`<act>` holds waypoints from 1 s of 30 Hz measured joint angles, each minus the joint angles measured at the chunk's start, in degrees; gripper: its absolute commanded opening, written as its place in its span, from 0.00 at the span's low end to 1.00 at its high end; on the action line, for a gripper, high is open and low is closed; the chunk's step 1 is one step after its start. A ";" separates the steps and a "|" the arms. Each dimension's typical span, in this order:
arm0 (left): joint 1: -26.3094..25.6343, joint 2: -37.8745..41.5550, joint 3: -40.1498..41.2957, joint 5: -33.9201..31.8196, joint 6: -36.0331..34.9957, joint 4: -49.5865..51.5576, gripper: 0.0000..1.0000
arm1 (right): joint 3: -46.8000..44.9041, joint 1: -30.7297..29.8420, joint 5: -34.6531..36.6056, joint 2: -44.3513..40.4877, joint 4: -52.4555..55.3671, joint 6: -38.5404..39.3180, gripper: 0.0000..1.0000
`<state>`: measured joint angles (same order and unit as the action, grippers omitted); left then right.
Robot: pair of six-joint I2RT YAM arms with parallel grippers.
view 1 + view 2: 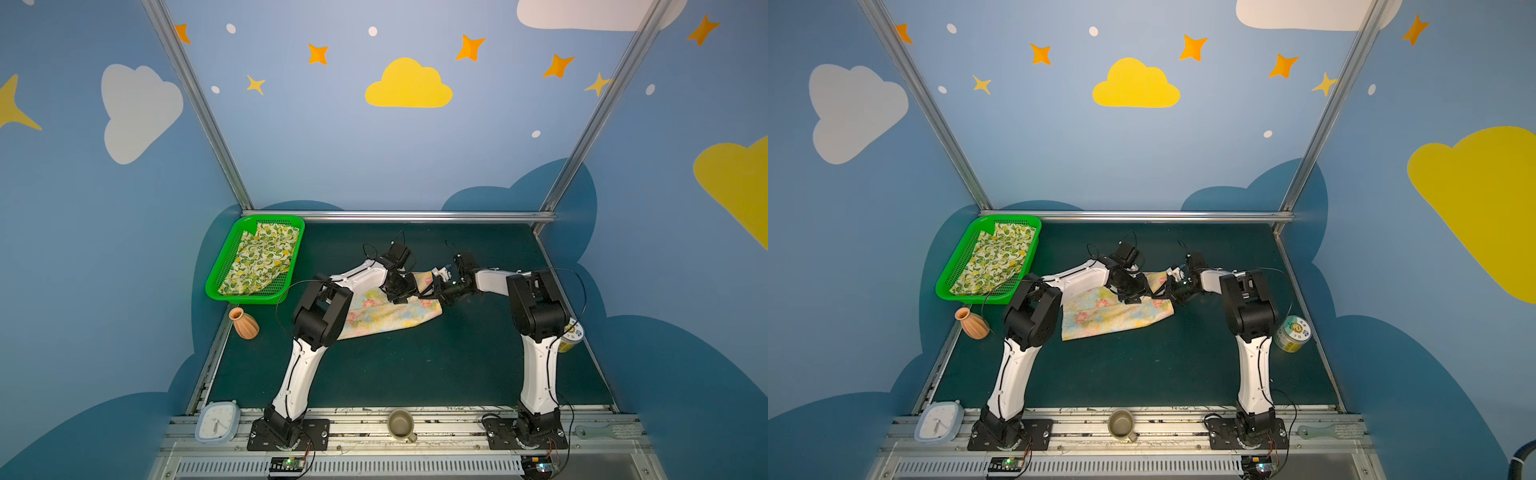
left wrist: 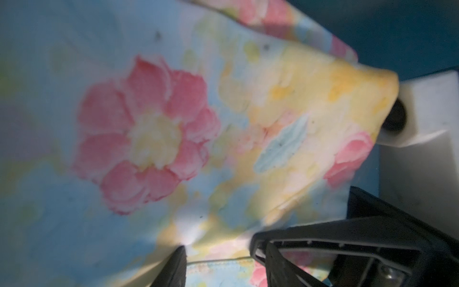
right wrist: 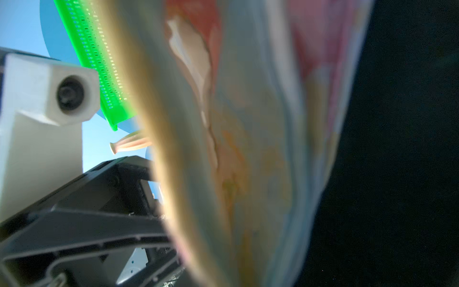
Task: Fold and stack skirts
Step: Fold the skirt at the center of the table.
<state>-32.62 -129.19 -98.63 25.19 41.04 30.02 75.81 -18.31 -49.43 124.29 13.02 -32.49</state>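
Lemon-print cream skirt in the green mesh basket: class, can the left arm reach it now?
Probably yes: the lemon-print cream skirt lies uncovered in the green mesh basket, nothing between, though the left gripper is at the pink-flowered yellow skirt.

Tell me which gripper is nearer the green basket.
Left. The left gripper is over the floral skirt; the right gripper is just beyond it, farther from the green basket.

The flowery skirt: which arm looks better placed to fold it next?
Right, probably: the right arm's jaws sit at the flowery skirt's far corner, cloth draped against them; the left arm's open jaws straddle its edge.
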 measured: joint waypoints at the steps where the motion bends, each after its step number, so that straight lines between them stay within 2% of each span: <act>1: 0.00 0.00 0.04 -0.04 0.11 0.00 0.52 | -0.04 -0.04 0.00 0.00 -0.22 -0.17 0.22; 8: -0.28 0.28 0.70 0.00 0.17 -1.07 0.51 | -0.57 -1.44 1.22 0.42 -3.32 -2.05 0.00; 18: 0.92 3.30 4.66 -0.66 0.15 -1.36 0.51 | -0.52 -1.55 2.73 -0.79 0.09 -0.52 0.00; 30: 9.66 15.58 20.11 -3.02 -0.07 -2.84 0.51 | 5.03 0.35 10.05 -2.71 20.74 7.76 0.00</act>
<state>-22.96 -113.60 -78.52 22.17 40.97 27.18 80.84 -17.96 -39.38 121.58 33.76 -24.73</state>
